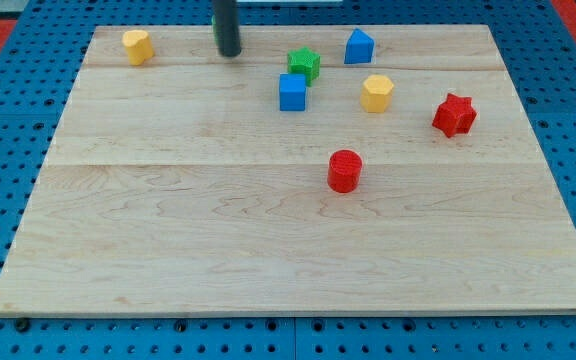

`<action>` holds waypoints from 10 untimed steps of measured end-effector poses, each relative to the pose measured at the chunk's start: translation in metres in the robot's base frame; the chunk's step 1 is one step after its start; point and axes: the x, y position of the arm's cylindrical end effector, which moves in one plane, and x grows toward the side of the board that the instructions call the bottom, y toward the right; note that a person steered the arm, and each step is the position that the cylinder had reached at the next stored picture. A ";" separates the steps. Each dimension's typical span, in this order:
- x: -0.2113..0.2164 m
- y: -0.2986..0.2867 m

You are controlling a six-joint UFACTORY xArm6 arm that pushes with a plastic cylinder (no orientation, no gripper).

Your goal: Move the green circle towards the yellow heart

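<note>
The yellow heart (pixel 137 46) lies near the board's top left corner. My tip (pixel 229 53) rests on the board at the view's top, to the right of the heart and to the left of a green star-shaped block (pixel 304 64). It touches neither. A sliver of the green circle shows at the rod's left edge; the star is the only other green block I see. The rod hides the rest of the circle.
A blue cube (pixel 292 92) sits just below the green star. A blue block (pixel 359 46) lies to the star's right, with a yellow hexagon (pixel 376 93) below it. A red star (pixel 454 115) is at the right, a red cylinder (pixel 344 171) near the middle. The wooden board (pixel 168 250) lies on a blue pegboard.
</note>
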 end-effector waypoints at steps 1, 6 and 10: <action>0.006 -0.017; -0.075 -0.006; -0.092 0.075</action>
